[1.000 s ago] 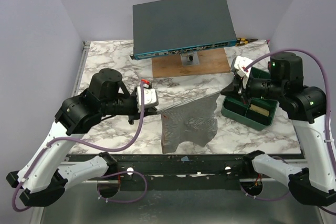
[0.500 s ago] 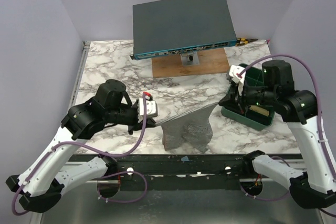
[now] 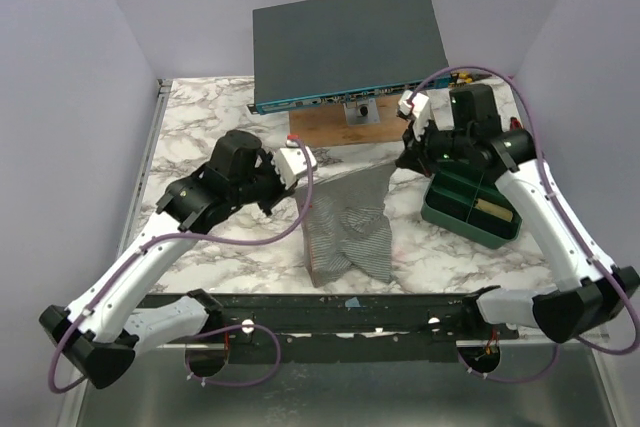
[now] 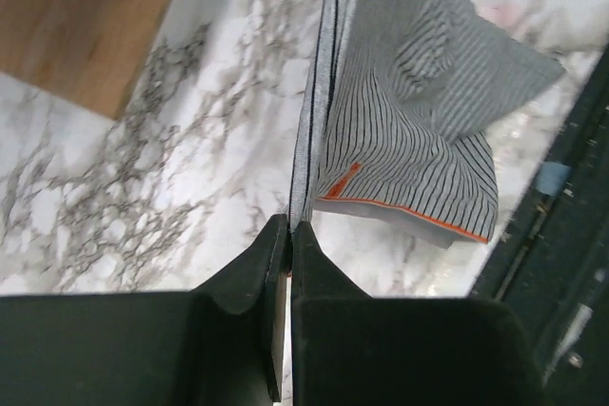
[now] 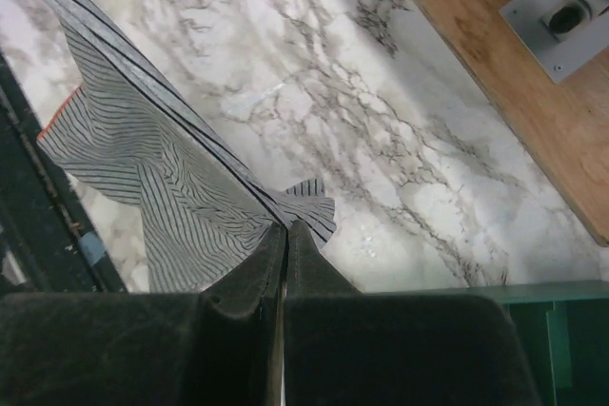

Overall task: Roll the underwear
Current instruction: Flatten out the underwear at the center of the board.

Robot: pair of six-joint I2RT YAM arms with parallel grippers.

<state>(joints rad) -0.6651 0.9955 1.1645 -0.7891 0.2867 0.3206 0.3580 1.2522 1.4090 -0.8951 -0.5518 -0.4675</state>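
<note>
Underwear (image 3: 350, 232), grey and striped, hangs stretched between my left tool (image 4: 290, 233) and right tool (image 5: 284, 231), each clamped on its edge, its bottom resting on the counter (image 3: 200, 132).

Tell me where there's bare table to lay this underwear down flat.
Widest bare marble is the back-left corner of the table, between the left edge and the wooden board. A smaller patch lies front right, between the underwear and the green bin. The middle is crowded by hanging cloth; the left arm overhangs the front left.
</note>
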